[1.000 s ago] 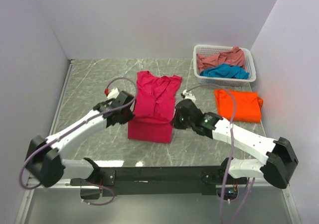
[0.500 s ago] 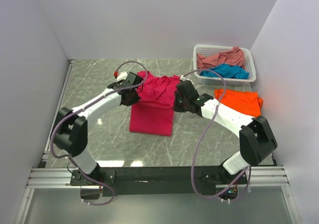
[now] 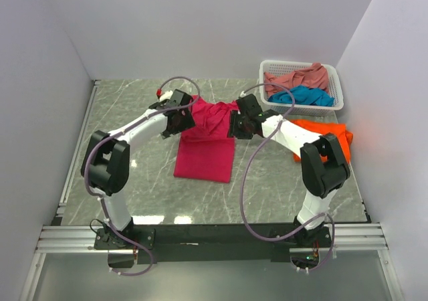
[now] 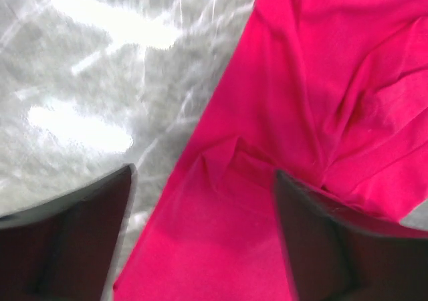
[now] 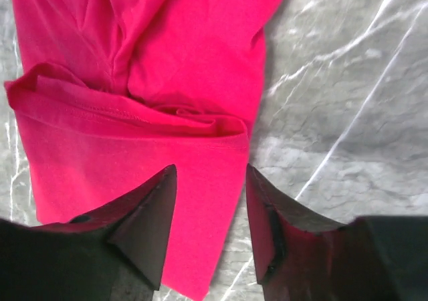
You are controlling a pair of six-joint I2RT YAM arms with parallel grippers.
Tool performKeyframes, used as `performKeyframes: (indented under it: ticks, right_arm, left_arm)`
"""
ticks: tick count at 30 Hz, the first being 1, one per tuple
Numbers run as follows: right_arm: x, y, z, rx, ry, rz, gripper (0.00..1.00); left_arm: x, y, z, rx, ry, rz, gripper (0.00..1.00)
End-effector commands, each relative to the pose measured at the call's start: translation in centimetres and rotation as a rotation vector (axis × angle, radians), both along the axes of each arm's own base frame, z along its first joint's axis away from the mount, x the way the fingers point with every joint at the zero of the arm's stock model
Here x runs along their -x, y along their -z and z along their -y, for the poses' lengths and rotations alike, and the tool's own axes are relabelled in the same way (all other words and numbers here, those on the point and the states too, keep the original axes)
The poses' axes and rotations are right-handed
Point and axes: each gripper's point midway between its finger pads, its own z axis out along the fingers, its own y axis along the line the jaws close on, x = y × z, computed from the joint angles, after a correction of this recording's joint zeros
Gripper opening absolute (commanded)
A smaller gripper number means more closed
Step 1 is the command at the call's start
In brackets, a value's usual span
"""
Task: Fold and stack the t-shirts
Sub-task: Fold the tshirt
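— Toward the middle of the table (image 3: pixel 134 114), what is lying there?

— The magenta shirt (image 3: pixel 204 160) is lying there. Its near half is spreading flat and smooth, while its far half is bunching into folds between the two arms.

— What is the left gripper (image 3: pixel 184 120) doing?

— It is hovering at the left side of that bunched far half. Through the left wrist camera its fingers (image 4: pixel 73 241) are standing wide apart. The shirt's edge and the grey marble are showing between them, and they are pinching nothing.

— And the right gripper (image 3: pixel 234 126)?

— It is hanging over the shirt's right side, opposite the left one. From its wrist camera the fingers (image 5: pixel 144 227) are sitting a little apart, pointing at a doubled hem that is lying across the shirt. Cloth is showing in the gap, and the fingers are not closing on it.

— Where are the other shirts lying?

— The orange shirt (image 3: pixel 321 126) is lying folded near the right edge, with the right arm crossing over part of it. The white basket (image 3: pixel 267 67) is sitting in the far right corner. The salmon shirt (image 3: pixel 294 79) and the teal shirt (image 3: pixel 307 96) are lying crumpled inside it, salmon toward the far side and teal toward the near side.
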Motion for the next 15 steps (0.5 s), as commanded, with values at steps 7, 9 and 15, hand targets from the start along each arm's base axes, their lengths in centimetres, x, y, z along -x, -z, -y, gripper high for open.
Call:
performKeyframes:
  ticks: [7, 9, 15]
  right_arm:
    - [4.4, -2.3, 0.2, -0.100, -0.096, 0.030, 0.67]
    - [5.8, -2.5, -1.2, -0.152, -0.163, 0.050, 0.69]
    - [6.6, -2.6, -8.2, -0.174, -0.352, 0.066, 0.73]
  left_arm:
    - [4.1, -2.3, -1.0, 0.129, 0.040, 0.066, 0.99]
    - [7.0, -0.7, -0.6, 0.199, 0.072, 0.013, 0.99]
    - [13.2, 1.5, -2.3, 0.260, 0.043, -0.053, 0.99]
